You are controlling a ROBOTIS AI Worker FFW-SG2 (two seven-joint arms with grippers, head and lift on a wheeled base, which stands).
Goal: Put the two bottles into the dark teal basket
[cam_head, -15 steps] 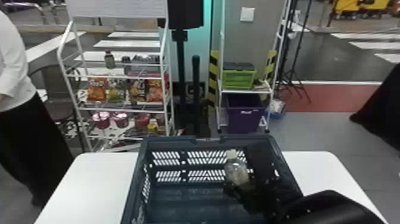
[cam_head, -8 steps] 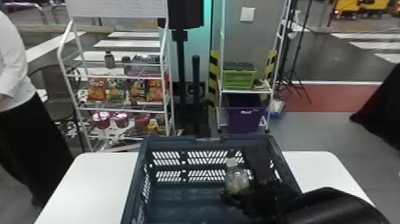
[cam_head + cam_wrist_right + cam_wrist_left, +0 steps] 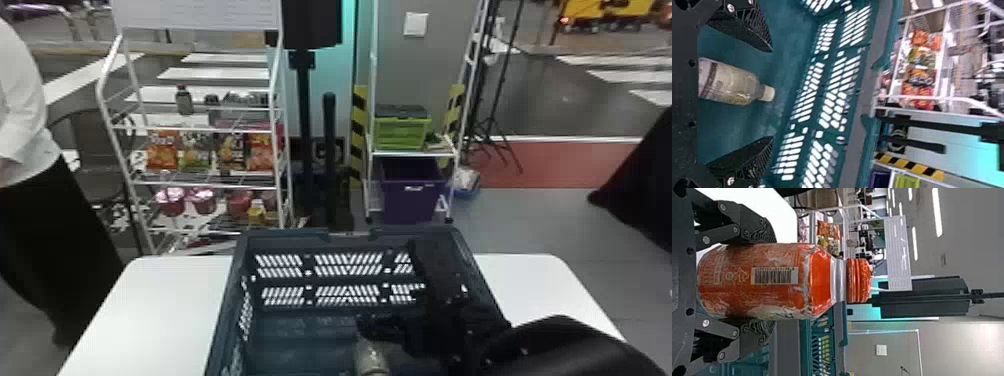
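The dark teal basket (image 3: 285, 239) is set on the white worktop (image 3: 150, 310), and the right hand (image 3: 391, 285) is held inside it. A clear plastic bottle with a white cap (image 3: 728, 82) is seen within the basket, lying between the two flat black fingers in the right wrist view. It is touched by neither finger, so it has been let go by the right hand (image 3: 770, 94), whose fingers are spread wide. Whether the bottle is standing or tilted cannot be told.

The second bottle, orange-labelled with an orange cap (image 3: 762, 280), is gripped from both sides in the left hand (image 3: 770, 282). It is held upright, near the basket, part of which is seen behind it; whether it is above the basket cannot be told.

Beyond the worktop, snack bags (image 3: 162, 152) and foil-lidded cups (image 3: 171, 202) are stored on a white wire rack (image 3: 112, 145). On a second rack, a lime-green crate (image 3: 400, 134) is placed above a purple bin (image 3: 407, 202)
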